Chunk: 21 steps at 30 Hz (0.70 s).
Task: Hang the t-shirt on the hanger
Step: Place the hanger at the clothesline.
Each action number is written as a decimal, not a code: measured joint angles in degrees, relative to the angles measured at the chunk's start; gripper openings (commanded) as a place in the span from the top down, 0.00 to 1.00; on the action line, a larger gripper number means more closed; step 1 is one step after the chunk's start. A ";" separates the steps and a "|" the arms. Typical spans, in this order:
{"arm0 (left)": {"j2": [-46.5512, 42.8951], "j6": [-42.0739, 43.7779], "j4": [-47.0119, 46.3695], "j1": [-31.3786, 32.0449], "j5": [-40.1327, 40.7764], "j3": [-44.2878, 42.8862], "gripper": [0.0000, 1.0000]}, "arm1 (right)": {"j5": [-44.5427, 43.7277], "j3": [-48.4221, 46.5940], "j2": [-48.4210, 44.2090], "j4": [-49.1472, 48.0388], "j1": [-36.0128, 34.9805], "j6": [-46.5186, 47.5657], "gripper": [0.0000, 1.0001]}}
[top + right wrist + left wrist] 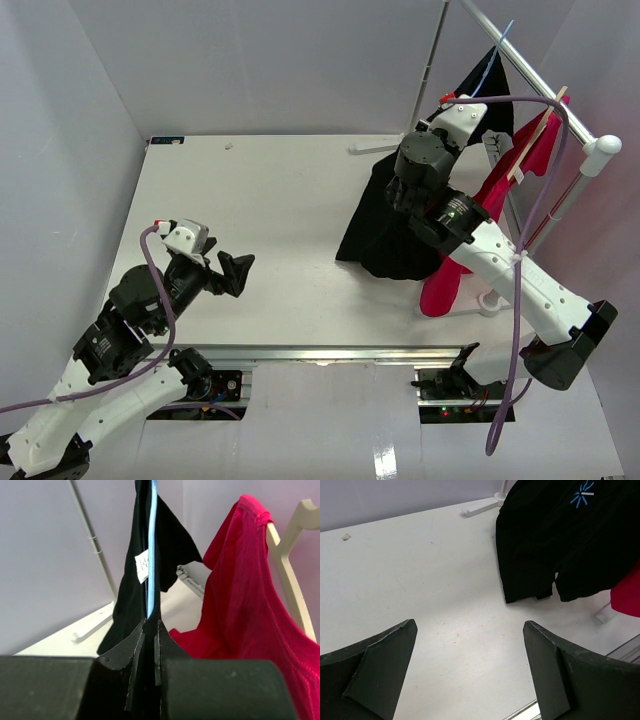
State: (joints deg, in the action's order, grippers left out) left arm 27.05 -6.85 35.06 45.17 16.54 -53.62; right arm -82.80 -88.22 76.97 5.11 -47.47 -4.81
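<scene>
The black t-shirt (385,225) hangs at the right from my right gripper, its lower part hanging free above the table; it also shows in the left wrist view (545,540). The light-blue wire hanger (152,545) runs up inside its neck beside the white label (142,566); its hook (497,55) reaches the rail. My right gripper (151,625) is shut on the black cloth at the hanger wire; in the top view the right wrist (428,158) hides its fingertips. My left gripper (238,272) is open and empty, well above the table's left side (470,625).
A bright red shirt (500,200) on a pale wooden hanger (535,145) hangs right of the black one, on the metal rail (530,75). The rack's white foot (375,148) lies on the table at the back. Walls close in on both sides.
</scene>
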 measured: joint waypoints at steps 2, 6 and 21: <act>-0.16 0.22 0.39 0.00 -0.60 0.12 0.02 | -0.08 1.68 0.00 -4.00 1.06 3.31 0.92; -0.88 0.67 1.24 0.00 -1.02 0.12 0.02 | -0.39 4.12 0.02 -8.94 3.03 7.25 0.92; -2.45 0.95 2.31 0.00 -3.72 0.77 0.02 | -1.03 5.50 4.98 -13.19 8.83 8.70 0.92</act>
State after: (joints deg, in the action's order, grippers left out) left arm 24.60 -5.90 37.37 45.17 12.82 -52.85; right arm -83.83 -82.72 81.94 -8.08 -38.64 3.89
